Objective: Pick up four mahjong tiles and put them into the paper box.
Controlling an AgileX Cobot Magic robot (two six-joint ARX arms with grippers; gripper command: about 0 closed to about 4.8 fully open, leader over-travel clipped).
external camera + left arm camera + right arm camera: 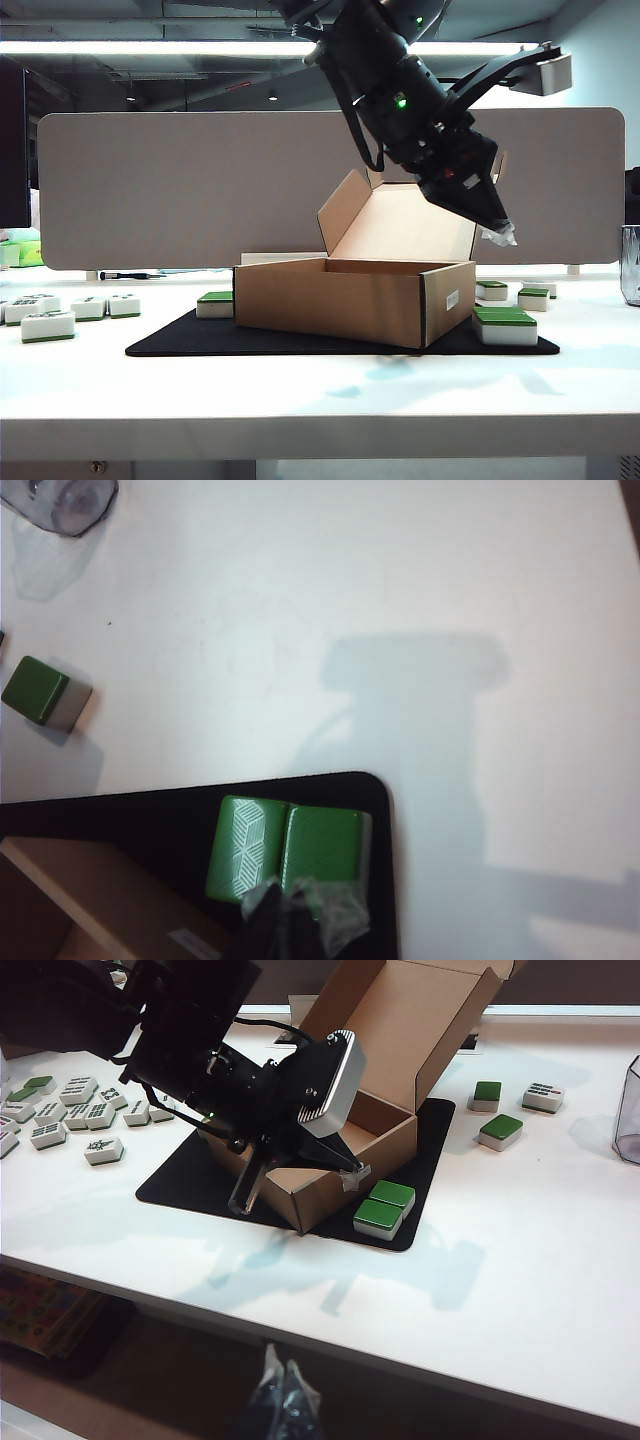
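mahjong tiles (288, 848), two chunky glossy green-backed blocks, lie touching on the black mat (120, 818) beside the open corrugated paper box (345, 295). left gripper (290, 920) hovers above them, clenched, empty. right gripper (280, 1395), clenched, hangs off the table's edge.

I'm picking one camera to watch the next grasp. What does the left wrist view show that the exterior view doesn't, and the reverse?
Only the left wrist view: the green tops of the two tiles lying side by side on the mat's corner, directly under the shut left gripper.

Only the exterior view: the paper box's raised lid and the tiles at far left.

Both: that pair, the box, the mat.
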